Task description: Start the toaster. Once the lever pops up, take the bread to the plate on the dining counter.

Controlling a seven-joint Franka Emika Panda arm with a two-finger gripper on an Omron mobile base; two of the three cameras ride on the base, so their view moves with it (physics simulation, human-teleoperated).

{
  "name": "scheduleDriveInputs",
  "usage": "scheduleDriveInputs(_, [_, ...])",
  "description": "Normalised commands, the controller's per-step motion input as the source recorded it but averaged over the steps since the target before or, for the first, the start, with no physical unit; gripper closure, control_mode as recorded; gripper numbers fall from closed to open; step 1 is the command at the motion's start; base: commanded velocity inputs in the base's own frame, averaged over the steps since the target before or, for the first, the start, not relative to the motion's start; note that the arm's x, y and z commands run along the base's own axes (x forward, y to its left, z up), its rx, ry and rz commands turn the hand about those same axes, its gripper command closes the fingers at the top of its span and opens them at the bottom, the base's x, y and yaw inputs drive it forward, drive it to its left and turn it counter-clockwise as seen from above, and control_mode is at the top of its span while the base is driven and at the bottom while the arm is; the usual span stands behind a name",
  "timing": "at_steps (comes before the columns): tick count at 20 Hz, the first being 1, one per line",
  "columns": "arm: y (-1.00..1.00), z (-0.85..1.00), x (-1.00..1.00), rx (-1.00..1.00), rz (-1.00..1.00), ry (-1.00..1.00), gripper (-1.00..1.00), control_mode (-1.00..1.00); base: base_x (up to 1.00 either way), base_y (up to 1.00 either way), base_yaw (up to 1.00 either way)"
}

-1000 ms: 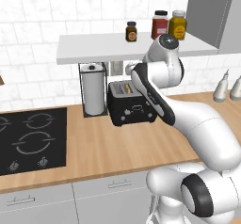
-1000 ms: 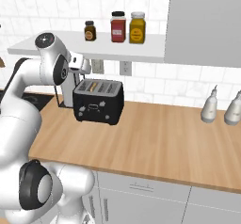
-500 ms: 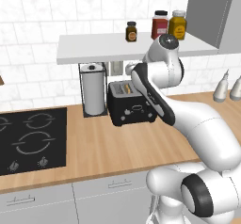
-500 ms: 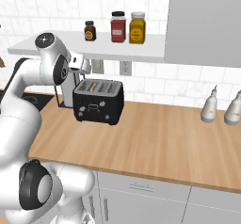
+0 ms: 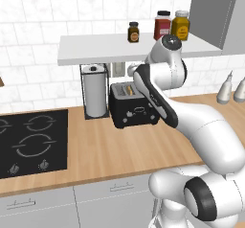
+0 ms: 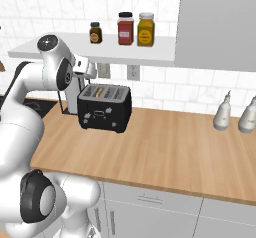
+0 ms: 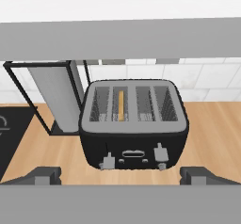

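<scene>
Inside the toaster (image 7: 134,124), one bread (image 7: 121,105) slice upright.

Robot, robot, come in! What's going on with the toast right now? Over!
Gripper open, empty, hanging in front of the toaster. Bread down in a left slot, levers not pressed yet. Paper-towel holder close beside the toaster, nothing blocking.

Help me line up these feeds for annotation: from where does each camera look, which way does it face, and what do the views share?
Left base view: behind the arm to its left, facing the worktop and wall; the white arm rises from the lower right.
Right base view: behind the arm to its right, facing the same worktop; the arm rises from the lower left.
Hand view: on the hand, looking down at the toaster; the open claw has its dark tips at the bottom.
Shared: the toaster with the bread in a slot, and the paper-towel holder.
</scene>
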Motion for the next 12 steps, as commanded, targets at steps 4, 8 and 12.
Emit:
scheduleDriveInputs(4, [0.00, 0.00, 0.00, 0.00, 0.00, 0.00, -1.00, -1.00, 0.00, 0.00, 0.00])
scheduleDriveInputs(8, [0.00, 0.00, 0.00, 0.00, 0.00, 0.00, -1.00, -1.00, 0.00, 0.00, 0.00])
scheduleDriveInputs(12, [0.00, 0.00, 0.00, 0.00, 0.00, 0.00, -1.00, -1.00, 0.00, 0.00, 0.00])
